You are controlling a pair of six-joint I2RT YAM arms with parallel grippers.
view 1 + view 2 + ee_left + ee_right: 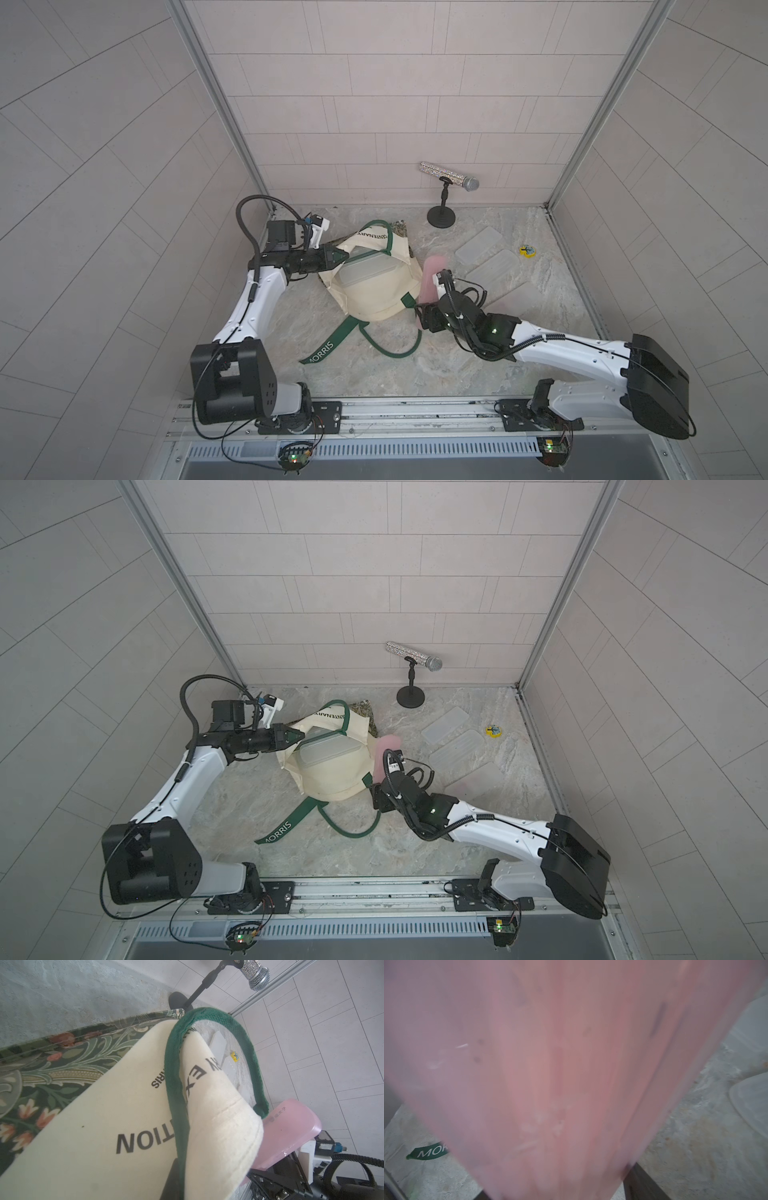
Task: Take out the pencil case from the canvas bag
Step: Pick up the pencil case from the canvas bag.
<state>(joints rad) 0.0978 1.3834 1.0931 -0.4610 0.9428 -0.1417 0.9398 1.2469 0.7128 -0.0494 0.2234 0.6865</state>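
With the marbled desk point(374, 374) read as a clock face in both top views, 12 o'clock at the back wall, the left claw point(338, 259) is found at 9 o'clock of the canvas bag point(374, 297). Its jaws are pinched tight on the cream rim of the bag, and that edge is held raised off the desk. The bag is laid on its side at the centre of the desk, its leafy green base turned toward 1 o'clock. A clear box point(365, 270) is seen in the bag's open mouth. The green strap point(322, 351) lettered "MORRIS" is spread flat on the desk at 7 o'clock of the bag.

At 3 o'clock of the bag, outside it and just beside its cloth, the pink pencil case point(432, 272) is held above the desk. It is gripped near its lower end by the right claw point(426, 309), whose jaws are spread wide across it. The right wrist view is almost filled by the case point(550, 1064).

Further toward 2 o'clock, clear trays point(478, 245) are laid flat on the desk, with a small yellow item point(528, 250) near them. A glittered microphone point(449, 176) is set on a black stand at 1 o'clock.
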